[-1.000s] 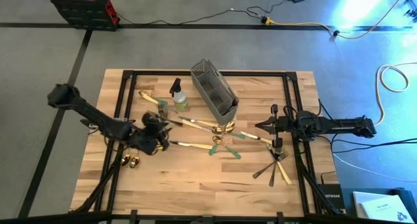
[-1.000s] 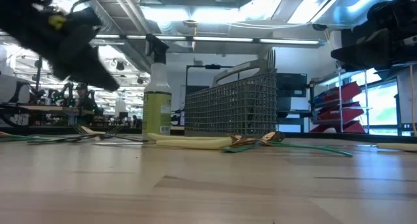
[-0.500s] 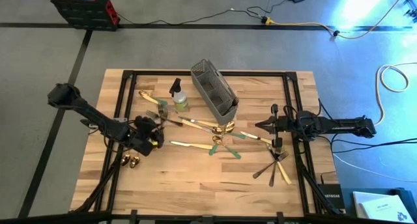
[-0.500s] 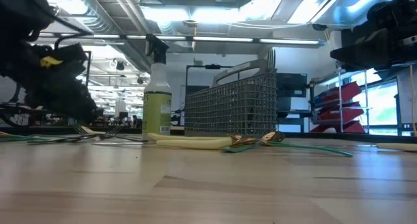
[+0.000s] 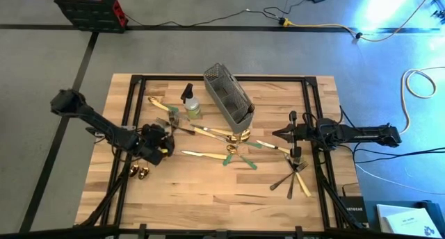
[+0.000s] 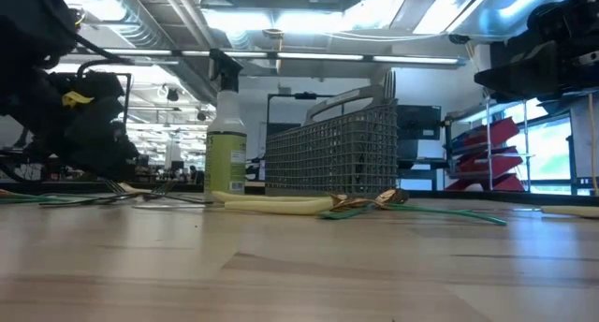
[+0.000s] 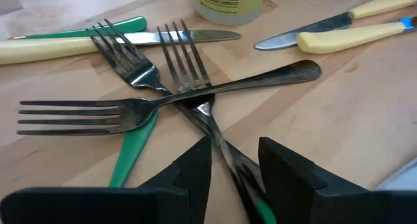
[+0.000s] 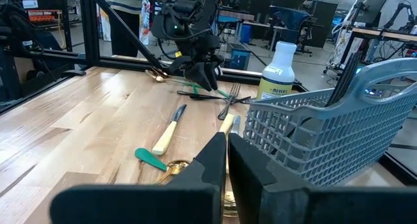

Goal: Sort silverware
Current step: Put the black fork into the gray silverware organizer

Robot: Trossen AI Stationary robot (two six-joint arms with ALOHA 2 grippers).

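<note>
Lying crossed in a tangle near the spray bottle (image 5: 191,104), the dark forks (image 7: 150,87) look stiff, thin and slippery; take one mid-handle. The left claw (image 7: 234,168), part-spread, straddles a handle, grip uncertain. The right claw (image 8: 226,160) waits clenched beside the caddy (image 5: 228,97).

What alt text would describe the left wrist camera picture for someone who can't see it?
The left end effector, fingers apart, straddles the handle of one dark fork in a crossed pile of three dark forks on the wooden table. Cream-handled knives and a bottle's base lie beyond.
</note>
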